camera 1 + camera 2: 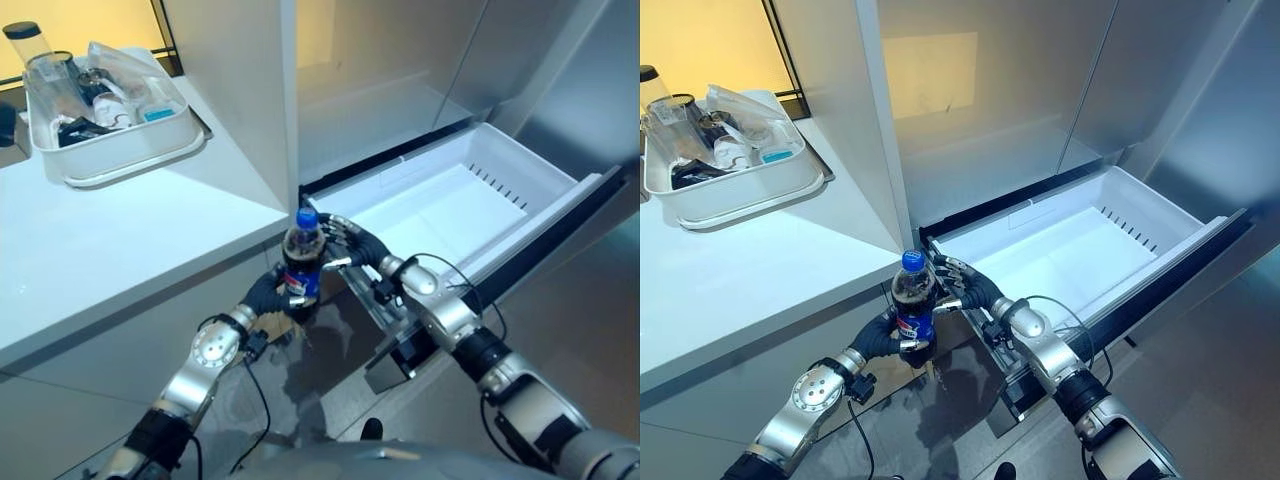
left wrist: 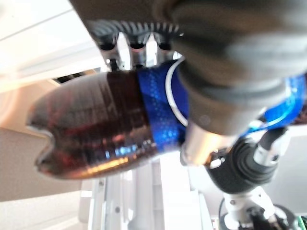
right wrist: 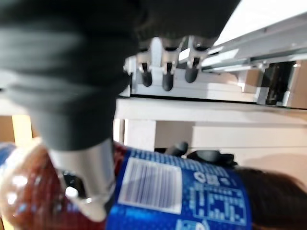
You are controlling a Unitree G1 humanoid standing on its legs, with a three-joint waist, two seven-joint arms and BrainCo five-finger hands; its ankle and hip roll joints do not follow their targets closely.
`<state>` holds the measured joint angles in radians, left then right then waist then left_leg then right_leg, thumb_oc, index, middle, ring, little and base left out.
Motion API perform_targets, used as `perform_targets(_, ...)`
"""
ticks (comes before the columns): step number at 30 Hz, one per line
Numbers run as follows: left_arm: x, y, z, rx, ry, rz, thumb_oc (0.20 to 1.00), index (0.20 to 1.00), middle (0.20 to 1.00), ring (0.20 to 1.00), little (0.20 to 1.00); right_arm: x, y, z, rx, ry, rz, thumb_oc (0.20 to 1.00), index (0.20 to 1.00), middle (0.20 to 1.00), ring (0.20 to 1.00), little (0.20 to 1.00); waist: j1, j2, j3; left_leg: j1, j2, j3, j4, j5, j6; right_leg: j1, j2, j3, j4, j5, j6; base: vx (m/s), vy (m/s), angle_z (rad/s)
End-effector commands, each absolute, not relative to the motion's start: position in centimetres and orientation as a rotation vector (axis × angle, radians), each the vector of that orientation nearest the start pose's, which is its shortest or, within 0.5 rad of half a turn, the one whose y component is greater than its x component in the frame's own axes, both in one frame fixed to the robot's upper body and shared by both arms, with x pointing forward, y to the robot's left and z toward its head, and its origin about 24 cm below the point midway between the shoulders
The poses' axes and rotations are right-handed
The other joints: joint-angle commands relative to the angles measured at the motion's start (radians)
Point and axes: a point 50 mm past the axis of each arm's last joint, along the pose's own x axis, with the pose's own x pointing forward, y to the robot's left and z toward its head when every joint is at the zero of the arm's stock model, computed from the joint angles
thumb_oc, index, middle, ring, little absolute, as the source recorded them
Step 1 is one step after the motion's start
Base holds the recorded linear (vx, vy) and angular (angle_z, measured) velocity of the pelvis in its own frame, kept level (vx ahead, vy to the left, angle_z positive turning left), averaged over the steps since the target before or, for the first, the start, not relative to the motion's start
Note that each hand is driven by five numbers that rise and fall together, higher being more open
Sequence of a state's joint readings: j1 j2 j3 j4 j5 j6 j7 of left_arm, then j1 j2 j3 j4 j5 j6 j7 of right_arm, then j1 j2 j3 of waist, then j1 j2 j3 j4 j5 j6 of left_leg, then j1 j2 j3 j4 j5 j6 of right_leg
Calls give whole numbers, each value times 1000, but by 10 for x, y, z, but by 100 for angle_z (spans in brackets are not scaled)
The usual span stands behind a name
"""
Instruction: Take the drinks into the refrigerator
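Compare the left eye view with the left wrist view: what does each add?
Left eye view: the open white drawer, the counter, the tray of items and the right robot hand. Left wrist view: the lobed base of the bottle, close up. Both: the left robot hand gripping that blue-labelled bottle.

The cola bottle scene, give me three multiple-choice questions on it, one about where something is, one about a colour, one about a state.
1. Where is the white tub of utensils?
A. on the counter
B. in the drawer
C. on the floor

2. What colour is the bottle cap?
A. red
B. blue
C. white

3. How is the freezer drawer?
A. closed
B. removed
C. pulled open

Answers: 1 A, it sits on the white counter. 2 B, the cap is blue, as is the label. 3 C, its white inside shows while the left hand grips the bottle and the right hand touches it.
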<state>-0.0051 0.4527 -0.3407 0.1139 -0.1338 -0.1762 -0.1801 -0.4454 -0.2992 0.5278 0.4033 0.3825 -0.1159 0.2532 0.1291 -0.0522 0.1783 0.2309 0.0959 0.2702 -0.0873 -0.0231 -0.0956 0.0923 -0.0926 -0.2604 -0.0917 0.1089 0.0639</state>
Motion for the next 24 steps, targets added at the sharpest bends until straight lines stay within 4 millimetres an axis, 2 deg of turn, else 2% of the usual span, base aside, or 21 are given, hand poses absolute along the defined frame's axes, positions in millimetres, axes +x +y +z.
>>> perform_targets(1, 255, 105, 93, 211, -334, -661, 200, 200, 200, 200, 200, 311, -52, 74, -104, -80, 811, 1000, 1000, 1000, 1000, 1000, 25, -10, -20, -56, -29, -69, 0, -19, 19, 71, -62, -115, 41, -50, 72, 0, 0, 0)
perform_targets(3, 255, 93, 95, 178, -320, -762, 200, 200, 200, 200, 200, 307, -40, 77, -118, -82, 898, 1000, 1000, 1000, 1000, 1000, 26, -7, -19, -60, -31, -72, 0, -17, 20, 69, -63, -116, 42, -51, 72, 0, 0, 0)
perform_targets(6, 255, 88, 95, 225, -300, -845, 200, 200, 200, 200, 200, 306, -31, 86, -148, -111, 950, 1000, 1000, 1000, 1000, 1000, 26, -4, -20, -60, -31, -72, 0, -18, 20, 69, -64, -117, 40, -51, 73, 0, 0, 0)
perform_targets(14, 256, 82, 89, 183, -237, -911, 200, 200, 200, 200, 200, 302, -10, 113, -120, -193, 1065, 1000, 1000, 1000, 1000, 1000, 26, 1, -21, -56, -34, -72, 0, -18, 22, 71, -65, -113, 39, -52, 74, 0, 0, 0)
perform_targets(16, 256, 87, 85, 149, -212, -888, 200, 200, 200, 200, 200, 298, -12, 117, -66, -204, 1076, 1000, 1000, 1000, 1000, 1000, 26, 0, -22, -57, -34, -72, 0, -18, 23, 71, -65, -114, 40, -53, 73, 0, 0, 0)
perform_targets(20, 254, 104, 80, 155, -186, -818, 200, 200, 200, 200, 200, 295, -33, 125, -64, -252, 1031, 1000, 1000, 1000, 1000, 1000, 25, -2, -24, -60, -38, -79, 0, -19, 24, 69, -68, -116, 47, -56, 74, 0, 0, 0)
perform_targets(24, 257, 99, 80, 155, -197, -807, 200, 200, 200, 200, 200, 302, -35, 120, -160, -266, 944, 1000, 1000, 1000, 1000, 1000, 25, -3, -28, -58, -39, -82, 0, -21, 25, 72, -67, -118, 47, -58, 72, 0, 0, 0)
